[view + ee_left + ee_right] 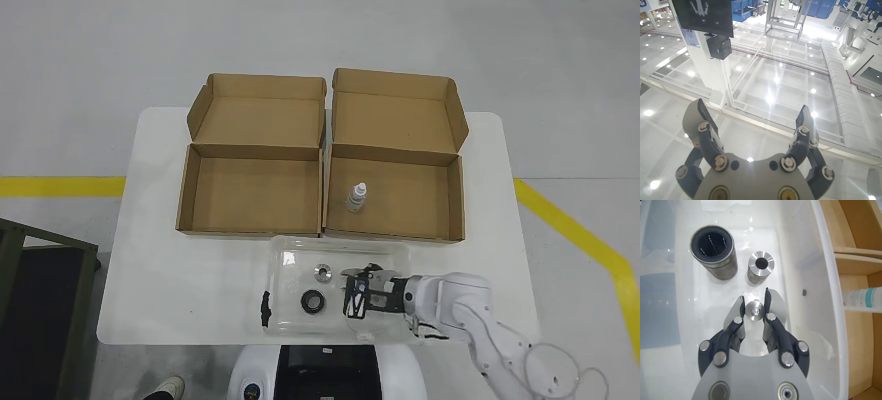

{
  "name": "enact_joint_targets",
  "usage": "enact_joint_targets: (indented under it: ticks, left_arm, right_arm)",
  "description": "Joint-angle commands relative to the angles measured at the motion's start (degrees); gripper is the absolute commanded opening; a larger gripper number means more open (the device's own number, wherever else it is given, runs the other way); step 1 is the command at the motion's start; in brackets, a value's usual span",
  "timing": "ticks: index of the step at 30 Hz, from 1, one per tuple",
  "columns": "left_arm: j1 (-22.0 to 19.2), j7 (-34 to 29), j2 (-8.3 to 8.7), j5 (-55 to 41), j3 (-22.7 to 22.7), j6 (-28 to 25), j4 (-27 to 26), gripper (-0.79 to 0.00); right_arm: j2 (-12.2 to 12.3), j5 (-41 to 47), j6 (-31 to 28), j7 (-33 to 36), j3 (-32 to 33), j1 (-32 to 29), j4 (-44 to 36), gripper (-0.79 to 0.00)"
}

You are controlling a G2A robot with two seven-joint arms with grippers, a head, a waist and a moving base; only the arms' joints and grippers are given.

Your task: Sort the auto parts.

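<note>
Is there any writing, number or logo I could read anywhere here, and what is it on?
Label on the bottle in a cardboard box: print too blurred to read.
Lettering on the blue banners overhead: too small to read.
The poster on the pillar: too small to read.
The small metal part in the right gripper jaws: no markings.

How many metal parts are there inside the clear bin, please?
3. A large bearing and a silver bushing stand side by side in the clear bin. A small silver part is clamped in the right gripper, which may hide others.
</note>
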Motion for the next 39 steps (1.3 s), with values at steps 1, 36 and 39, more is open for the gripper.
enact_joint_targets:
  ticks: [1, 36, 39]
  left_arm:
    - [0.00, 0.00, 0.00, 0.00, 0.00, 0.00, 0.00, 0.000]
    - [0.00, 0.00, 0.00, 0.00, 0.00, 0.00, 0.00, 0.000]
    - [0.00, 0.00, 0.00, 0.00, 0.00, 0.00, 0.00, 0.000]
  right_arm:
    - [0.16, 1.86, -0.06, -0.12, 0.96, -0.67, -1.51, -0.785]
    - [-0.43, 57.75, 23.29, -13.57, 16.24, -5.95, -7.12, -0.785]
    - [-0.30, 58.98, 23.46, -12.31, 17.88, -6.55, -7.65, -0.785]
